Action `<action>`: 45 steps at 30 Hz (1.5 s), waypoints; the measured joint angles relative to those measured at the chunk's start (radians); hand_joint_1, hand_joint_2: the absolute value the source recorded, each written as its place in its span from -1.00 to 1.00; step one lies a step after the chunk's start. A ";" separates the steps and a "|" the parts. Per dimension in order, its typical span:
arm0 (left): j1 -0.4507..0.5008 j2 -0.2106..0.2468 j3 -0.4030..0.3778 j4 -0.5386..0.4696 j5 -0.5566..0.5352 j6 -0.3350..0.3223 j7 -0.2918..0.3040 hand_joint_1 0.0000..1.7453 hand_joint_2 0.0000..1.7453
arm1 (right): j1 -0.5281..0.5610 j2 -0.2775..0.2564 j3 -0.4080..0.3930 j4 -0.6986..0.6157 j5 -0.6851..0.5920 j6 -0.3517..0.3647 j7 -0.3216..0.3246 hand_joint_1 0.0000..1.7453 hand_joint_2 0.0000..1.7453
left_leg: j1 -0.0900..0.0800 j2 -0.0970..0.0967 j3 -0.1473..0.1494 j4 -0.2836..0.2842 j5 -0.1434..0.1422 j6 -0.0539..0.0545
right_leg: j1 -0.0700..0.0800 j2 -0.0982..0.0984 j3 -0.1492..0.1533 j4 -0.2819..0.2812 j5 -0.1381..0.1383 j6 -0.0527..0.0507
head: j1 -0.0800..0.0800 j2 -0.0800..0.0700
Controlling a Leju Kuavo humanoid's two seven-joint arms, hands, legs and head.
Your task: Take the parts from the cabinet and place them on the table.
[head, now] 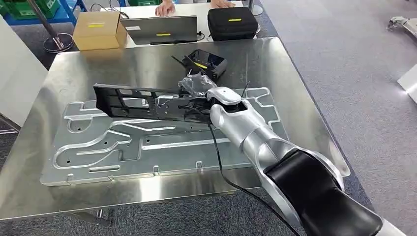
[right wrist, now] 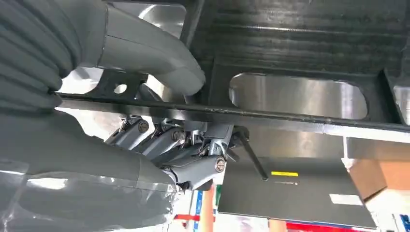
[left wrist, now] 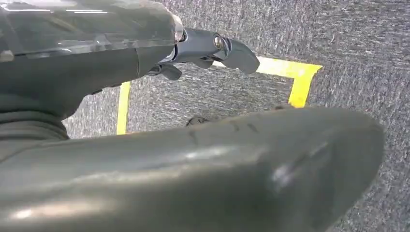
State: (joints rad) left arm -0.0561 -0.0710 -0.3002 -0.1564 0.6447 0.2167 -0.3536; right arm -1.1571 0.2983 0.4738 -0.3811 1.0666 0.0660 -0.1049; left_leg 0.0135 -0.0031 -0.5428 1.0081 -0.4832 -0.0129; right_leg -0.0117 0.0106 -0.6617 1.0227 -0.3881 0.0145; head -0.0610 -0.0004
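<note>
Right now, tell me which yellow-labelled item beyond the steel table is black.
The zipped case, far right of the row. The cardboard box is tan and the laptop grey; all three carry yellow labels.

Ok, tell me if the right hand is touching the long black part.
Touching. In the right wrist view the right hand grips the long black part, thumb on one side of its edge bar, fingers curled against the other.

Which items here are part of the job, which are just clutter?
Job:
- black part, held by the right hand over the table
- stamped plate, lying on the table

Clutter:
- black box on the table
- cardboard box, laptop, black case on the far desk
- a person's hand at that desk
- left hand, hanging over the floor
</note>
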 joint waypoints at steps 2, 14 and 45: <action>-0.002 0.000 0.000 0.000 0.000 0.000 0.000 -1.00 -1.00 | 0.007 0.002 0.006 0.000 0.003 -0.002 -0.008 1.00 1.00 | 0.000 0.000 0.001 0.000 0.000 0.000 | 0.000 0.000 0.001 0.000 0.000 0.000 | 0.000 0.000; -0.002 0.000 0.000 0.000 0.001 0.011 0.008 -1.00 -1.00 | 0.035 0.030 0.009 -0.001 0.000 -0.013 -0.040 1.00 1.00 | 0.000 0.000 0.008 -0.001 -0.001 -0.001 | 0.000 0.001 0.008 0.000 0.000 0.000 | 0.000 0.000; -0.002 0.000 -0.010 0.000 0.003 -0.047 -0.035 -1.00 -1.00 | 0.110 0.052 0.009 -0.077 -0.101 -0.014 -0.062 -1.00 1.00 | 0.000 0.000 0.007 0.000 -0.001 -0.001 | 0.000 0.000 0.008 0.000 0.000 -0.001 | 0.000 0.000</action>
State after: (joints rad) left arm -0.0579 -0.0710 -0.3098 -0.1564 0.6477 0.1701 -0.3887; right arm -1.0475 0.3502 0.4826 -0.4585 0.9655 0.0523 -0.1667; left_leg 0.0135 -0.0033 -0.5353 1.0076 -0.4840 -0.0143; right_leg -0.0115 0.0108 -0.6536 1.0226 -0.3885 0.0139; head -0.0610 -0.0004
